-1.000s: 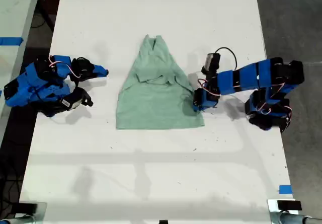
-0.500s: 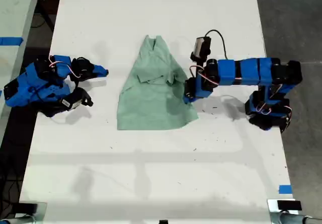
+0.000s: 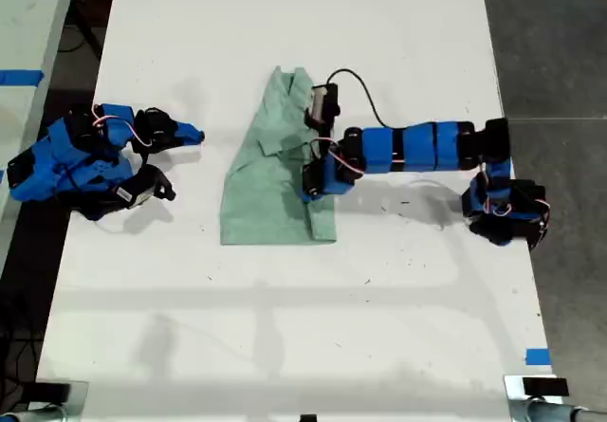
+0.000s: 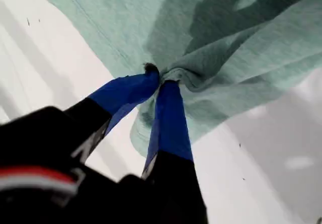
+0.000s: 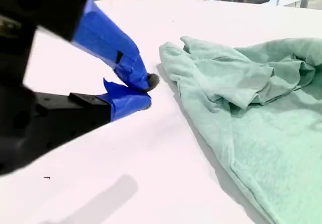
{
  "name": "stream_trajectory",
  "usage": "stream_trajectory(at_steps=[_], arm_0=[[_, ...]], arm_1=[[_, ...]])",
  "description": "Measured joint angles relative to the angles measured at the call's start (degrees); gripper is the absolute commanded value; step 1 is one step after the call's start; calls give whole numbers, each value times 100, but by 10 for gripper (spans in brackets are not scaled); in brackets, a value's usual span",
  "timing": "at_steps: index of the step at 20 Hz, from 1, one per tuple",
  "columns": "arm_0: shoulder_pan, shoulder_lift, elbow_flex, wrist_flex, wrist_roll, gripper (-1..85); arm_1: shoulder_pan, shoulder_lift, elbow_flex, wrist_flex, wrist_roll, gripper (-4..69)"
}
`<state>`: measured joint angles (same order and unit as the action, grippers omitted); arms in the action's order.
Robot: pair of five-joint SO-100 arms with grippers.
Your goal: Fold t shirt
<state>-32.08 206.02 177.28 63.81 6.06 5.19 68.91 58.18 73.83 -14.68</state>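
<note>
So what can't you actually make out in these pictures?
- Exterior view: my first gripper and its arm cover part of the t shirt.
- First wrist view: the t shirt runs off the picture's edge.
- Second wrist view: my second gripper sits beside the shirt; the hem is cut off.

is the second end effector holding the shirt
No, my second end effector is shut on nothing, held still beside the t shirt above the white table.

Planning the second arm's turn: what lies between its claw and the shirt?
Nothing visible: only bare table separates my second claw, closed on nothing, from the t shirt. My first claw grips the shirt.
</note>
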Motion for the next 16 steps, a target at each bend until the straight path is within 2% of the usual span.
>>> stream_trajectory(at_steps=[3, 4, 5, 6, 9, 11, 12, 13, 16], arm_0=[[0, 0, 0, 0, 0, -1], [0, 0, 0, 0, 0, -1], [0, 0, 0, 0, 0, -1], [0, 0, 0, 0, 0, -1], [0, 0, 0, 0, 0, -1], [0, 0, 0, 9, 0, -1], [0, 0, 0, 26, 0, -1], [0, 0, 0, 26, 0, -1], [0, 0, 0, 44, 0, -1]], arm_1=[[0, -475, -193, -149, -44, 33], [0, -519, -193, -220, -70, 73], [0, -527, -193, -308, -70, 151], [0, -527, -193, -413, -88, 169], [0, -536, -202, -519, -97, 174], [0, -536, -202, -501, -132, 145], [0, -519, -202, -387, -132, 32], [0, -439, -193, -176, -132, -9], [202, 316, -185, 1020, 149, -8]])
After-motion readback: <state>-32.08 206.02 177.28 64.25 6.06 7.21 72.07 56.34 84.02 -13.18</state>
